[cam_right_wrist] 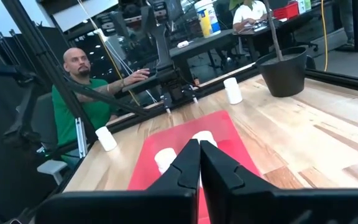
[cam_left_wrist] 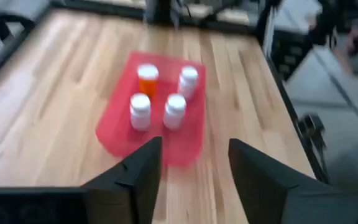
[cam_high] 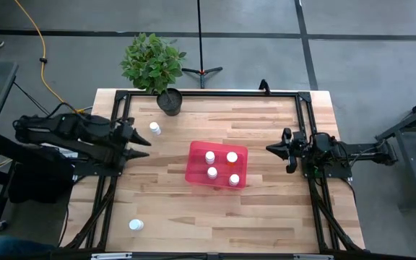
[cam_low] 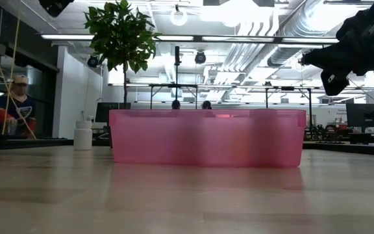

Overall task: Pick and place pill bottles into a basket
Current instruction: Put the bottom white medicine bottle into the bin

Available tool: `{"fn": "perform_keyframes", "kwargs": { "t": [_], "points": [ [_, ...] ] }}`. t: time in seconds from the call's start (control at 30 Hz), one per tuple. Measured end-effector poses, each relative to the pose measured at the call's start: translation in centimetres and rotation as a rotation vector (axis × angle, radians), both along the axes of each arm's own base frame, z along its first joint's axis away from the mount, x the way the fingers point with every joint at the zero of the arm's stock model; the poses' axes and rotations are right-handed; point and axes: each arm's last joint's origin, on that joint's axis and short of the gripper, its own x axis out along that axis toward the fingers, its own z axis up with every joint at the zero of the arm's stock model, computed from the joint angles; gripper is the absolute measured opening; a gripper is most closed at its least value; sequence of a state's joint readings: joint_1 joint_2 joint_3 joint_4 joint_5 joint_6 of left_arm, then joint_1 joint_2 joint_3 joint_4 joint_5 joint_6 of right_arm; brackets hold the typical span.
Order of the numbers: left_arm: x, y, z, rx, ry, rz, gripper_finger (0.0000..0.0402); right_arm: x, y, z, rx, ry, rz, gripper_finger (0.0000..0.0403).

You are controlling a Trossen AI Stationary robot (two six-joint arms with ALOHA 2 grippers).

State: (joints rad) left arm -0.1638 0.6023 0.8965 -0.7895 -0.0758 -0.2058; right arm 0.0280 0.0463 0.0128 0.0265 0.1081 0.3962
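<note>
- Basket is set mid-table, between the two arms; red-pink, low walls.
- Plant pot is seen at the far edge, not part of the job.
- Left gripper is held at the table's left side, fingers spread, nothing between them.
- Right gripper is parked at the right side, fingers pressed together, nothing held.
- Four pill bottles are already standing inside the basket, one orange-bodied.
- Two left out: one bottle near the pot, one bottle at the near-left corner.
- Progress judged at roughly two-thirds done.
</note>
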Motion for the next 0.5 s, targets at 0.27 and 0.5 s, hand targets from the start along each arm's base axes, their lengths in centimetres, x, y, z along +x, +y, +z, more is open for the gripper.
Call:
{"fn": "perform_keyframes", "kwargs": {
  "t": [0.27, 0.5],
  "points": [
    [3.0, -1.0, 1.7, -0.048, 0.260, -0.165, 0.0233, 0.0, 0.0, 0.0, 0.031, -0.001, -0.002, 0.0003],
    [6.9, -2.2, -1.0, -0.135, 0.475, -0.280, 0.0223, 0.0, -0.1, 0.0, 0.023, -0.002, -0.018, 0.0004]
  ]
}}
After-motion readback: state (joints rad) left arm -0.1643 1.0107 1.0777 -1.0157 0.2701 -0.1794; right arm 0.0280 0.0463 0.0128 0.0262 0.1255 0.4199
